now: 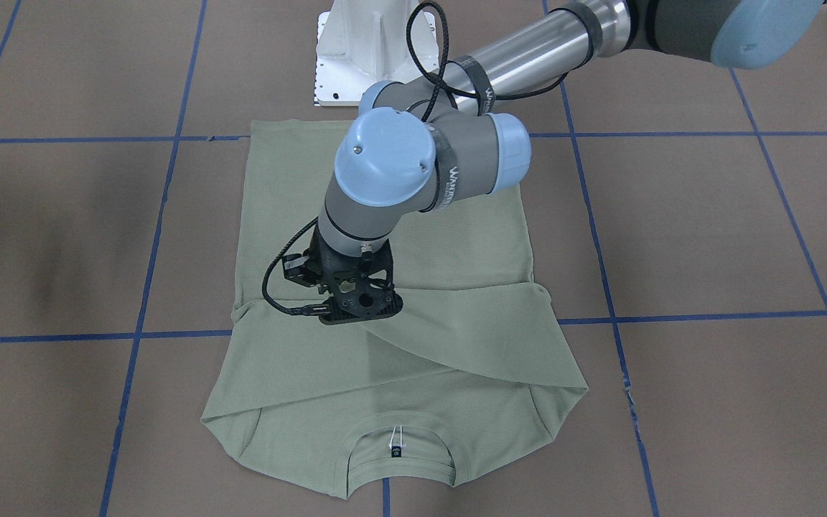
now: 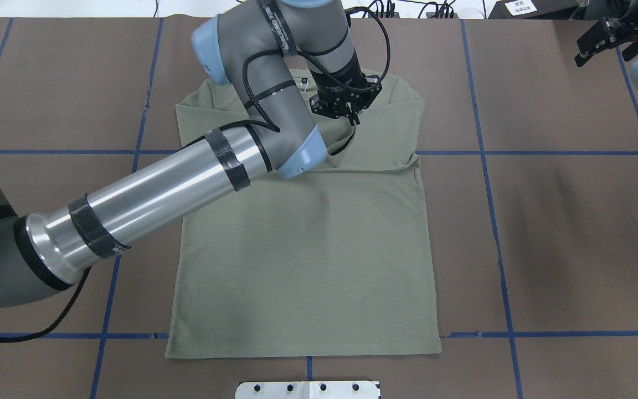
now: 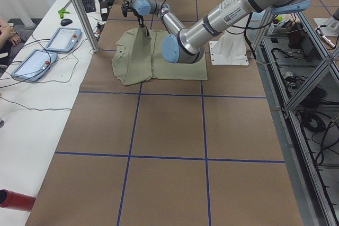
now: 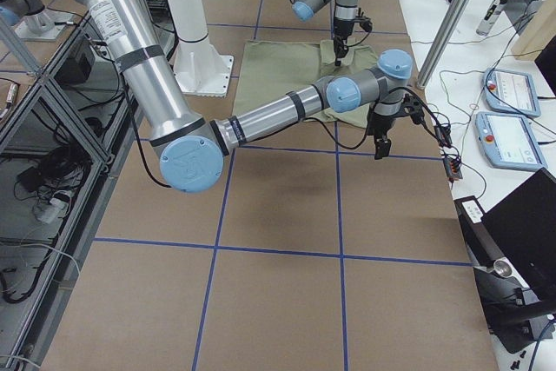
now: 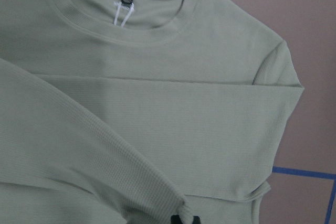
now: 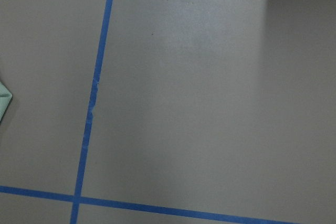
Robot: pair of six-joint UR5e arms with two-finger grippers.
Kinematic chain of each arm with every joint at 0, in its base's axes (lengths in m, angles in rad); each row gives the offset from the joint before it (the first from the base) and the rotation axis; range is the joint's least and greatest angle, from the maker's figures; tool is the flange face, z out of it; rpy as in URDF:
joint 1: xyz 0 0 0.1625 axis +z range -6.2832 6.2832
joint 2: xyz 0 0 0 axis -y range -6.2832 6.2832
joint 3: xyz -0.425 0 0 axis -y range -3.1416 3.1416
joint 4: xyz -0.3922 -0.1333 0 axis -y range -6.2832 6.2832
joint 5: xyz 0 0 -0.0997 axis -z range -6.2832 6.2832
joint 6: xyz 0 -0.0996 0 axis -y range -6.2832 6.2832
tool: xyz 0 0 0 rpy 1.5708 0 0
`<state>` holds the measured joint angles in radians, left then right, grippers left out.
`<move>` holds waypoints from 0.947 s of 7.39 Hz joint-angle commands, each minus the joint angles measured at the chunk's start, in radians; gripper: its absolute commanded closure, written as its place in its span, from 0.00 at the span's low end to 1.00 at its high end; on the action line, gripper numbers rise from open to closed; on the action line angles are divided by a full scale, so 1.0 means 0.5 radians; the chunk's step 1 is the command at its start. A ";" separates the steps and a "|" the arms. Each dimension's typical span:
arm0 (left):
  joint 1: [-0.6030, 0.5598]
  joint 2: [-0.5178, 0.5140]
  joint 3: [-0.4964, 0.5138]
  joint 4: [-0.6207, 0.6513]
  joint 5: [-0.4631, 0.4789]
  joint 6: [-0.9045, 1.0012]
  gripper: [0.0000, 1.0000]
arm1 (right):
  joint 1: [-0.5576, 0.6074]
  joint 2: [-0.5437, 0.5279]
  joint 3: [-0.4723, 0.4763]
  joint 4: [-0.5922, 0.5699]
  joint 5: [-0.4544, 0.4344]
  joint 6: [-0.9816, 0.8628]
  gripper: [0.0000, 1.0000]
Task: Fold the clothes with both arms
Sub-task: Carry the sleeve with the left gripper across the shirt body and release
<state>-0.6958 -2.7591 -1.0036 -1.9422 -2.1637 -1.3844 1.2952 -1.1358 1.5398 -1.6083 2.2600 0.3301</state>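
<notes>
One shirt (image 1: 298, 402), left gripper (image 1: 361, 310) clenched on its sleeve (image 1: 471, 337) edge — right gripper (image 2: 602, 44) well apart, state unclear

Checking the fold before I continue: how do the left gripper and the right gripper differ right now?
Left gripper is raised above the shirt, apparently pinching the folded sleeve; right gripper holds nothing. Left gripper is over the chest; right gripper hangs off the shirt above bare table. Both are black two-finger grippers.

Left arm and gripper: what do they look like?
The left arm is a silver tube with grey joints, light blue round caps, black tape bands, pale lettering on a wrist band, and a black cable looped alongside. The left gripper is black and skeletal.
</notes>
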 commanded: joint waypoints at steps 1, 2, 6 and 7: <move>0.137 -0.065 0.205 -0.281 0.179 -0.109 1.00 | 0.008 -0.026 -0.003 0.008 0.005 -0.010 0.00; 0.149 -0.123 0.297 -0.361 0.186 -0.200 1.00 | 0.008 -0.026 -0.003 0.008 0.005 -0.010 0.00; 0.223 -0.142 0.369 -0.521 0.450 -0.284 0.00 | -0.010 -0.011 -0.006 0.011 -0.004 0.011 0.00; 0.214 -0.127 0.351 -0.506 0.437 -0.165 0.00 | -0.025 -0.008 -0.003 0.017 -0.004 0.024 0.00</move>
<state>-0.5861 -2.8283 -0.8217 -2.1985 -1.9459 -1.5212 1.2905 -1.1425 1.5378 -1.6024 2.2588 0.3342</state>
